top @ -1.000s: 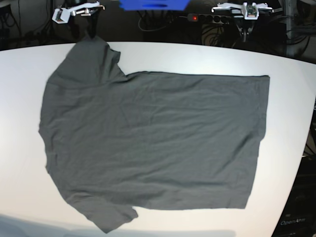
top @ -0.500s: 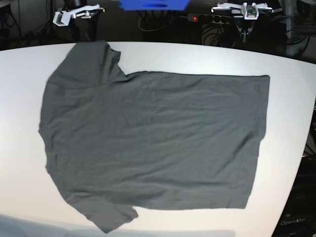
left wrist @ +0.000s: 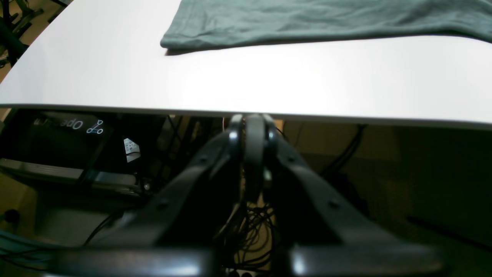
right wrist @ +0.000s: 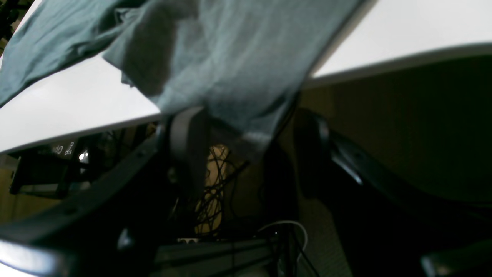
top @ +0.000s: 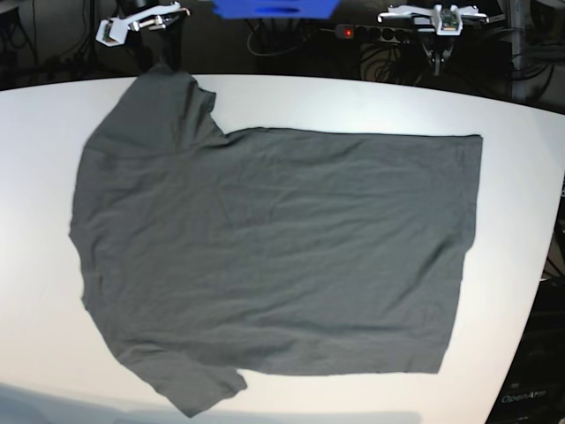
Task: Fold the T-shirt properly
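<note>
Overhead view: the T-shirt (top: 274,256), plain dark grey and lightly wrinkled, lies spread flat on the white table (top: 353,102). Its straight hem faces the right side of that view; the shoulders and both short sleeves face the left. One sleeve reaches the far edge of the table at upper left, and the other lies at the near edge at lower left. No container appears in any view; nothing rests on the shirt.

Right gripper (right wrist: 250,154): it sits just beyond the far table edge, above the tabletop level. Its two dark fingers (right wrist: 188,142) stand apart, roughly half spread. The tip of the far sleeve hangs over the table edge and appears between them in the wrist view. Whether the cloth touches either finger cannot be told, because the picture is blurred; no pinch on the cloth is visible.

Left gripper (left wrist: 250,130): it also sits beyond the far table edge, above the tabletop level, with its fingers (left wrist: 235,134) pressed together and nothing between them. In its wrist view the hem corner of the T-shirt (left wrist: 307,19) lies flat on the table (left wrist: 269,77), well apart from the gripper.

Background: a dark power strip with a red light (top: 353,33) and tangled cables (left wrist: 246,227) lie behind and under the table.
</note>
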Motion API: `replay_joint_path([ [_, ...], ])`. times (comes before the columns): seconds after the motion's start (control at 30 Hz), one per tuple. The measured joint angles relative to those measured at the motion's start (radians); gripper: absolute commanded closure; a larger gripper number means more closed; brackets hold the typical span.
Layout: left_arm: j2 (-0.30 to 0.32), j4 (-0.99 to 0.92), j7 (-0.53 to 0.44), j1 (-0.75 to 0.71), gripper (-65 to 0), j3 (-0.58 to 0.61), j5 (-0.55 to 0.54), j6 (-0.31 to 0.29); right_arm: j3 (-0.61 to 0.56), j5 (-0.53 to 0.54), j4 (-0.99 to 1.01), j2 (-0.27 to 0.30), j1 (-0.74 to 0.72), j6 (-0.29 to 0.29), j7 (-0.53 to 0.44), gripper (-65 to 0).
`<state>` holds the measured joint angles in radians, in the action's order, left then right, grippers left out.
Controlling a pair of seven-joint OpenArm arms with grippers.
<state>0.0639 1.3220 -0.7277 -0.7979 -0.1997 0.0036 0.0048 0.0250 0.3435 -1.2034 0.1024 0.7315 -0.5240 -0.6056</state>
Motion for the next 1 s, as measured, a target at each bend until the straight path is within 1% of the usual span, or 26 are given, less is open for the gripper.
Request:
replay_joint_path([
  [0.07,0.0,0.0,0.01,0.006,-1.1,0.0,0.0,0.0,0.0,0.0,0.0,0.0,-0.001,0.0,0.0,-34.8],
  [0.13,0.0,0.002,0.051,0.009,-1.1,0.0,0.0,0.0,0.0,0.0,0.0,0.0,-0.004,0.0,0.003,-34.1],
  [0.2,0.0,0.002,0.072,0.015,-1.1,0.0,0.0,0.0,0.0,-0.001,0.0,0.0,-0.008,0.0,0.001,-29.9],
  [0.27,0.0,0.002,0.072,0.022,-1.1,0.0,0.0,0.0,0.0,-0.003,0.0,0.0,-0.008,0.0,0.001,-20.6],
  [0.37,0.0,0.002,0.068,0.021,-1.1,0.0,0.0,0.0,0.0,-0.003,0.0,0.0,-0.008,-0.001,0.003,-0.9],
  [0.4,0.0,0.002,0.067,0.021,-1.1,0.0,0.0,0.0,0.0,-0.003,0.0,0.0,-0.008,-0.001,0.003,0.0],
  [0.47,0.0,0.002,0.067,0.021,-1.1,0.0,0.0,0.0,0.0,-0.003,0.0,0.0,-0.008,0.0,0.003,-0.9],
  [0.7,0.0,0.01,0.071,0.016,-1.1,0.0,-0.004,0.0,0.0,-0.003,0.0,0.0,-0.008,0.0,0.003,-0.6],
  [0.93,-0.001,0.143,0.067,-0.04,-1.1,0.0,-0.006,0.002,0.0,-0.003,0.0,0.0,-0.008,0.0,0.003,-0.6],
  [1.0,-0.015,0.184,0.075,-0.061,-1.1,-0.002,-0.008,0.003,0.0,-0.003,0.0,0.001,-0.008,0.0,0.003,-0.6],
])
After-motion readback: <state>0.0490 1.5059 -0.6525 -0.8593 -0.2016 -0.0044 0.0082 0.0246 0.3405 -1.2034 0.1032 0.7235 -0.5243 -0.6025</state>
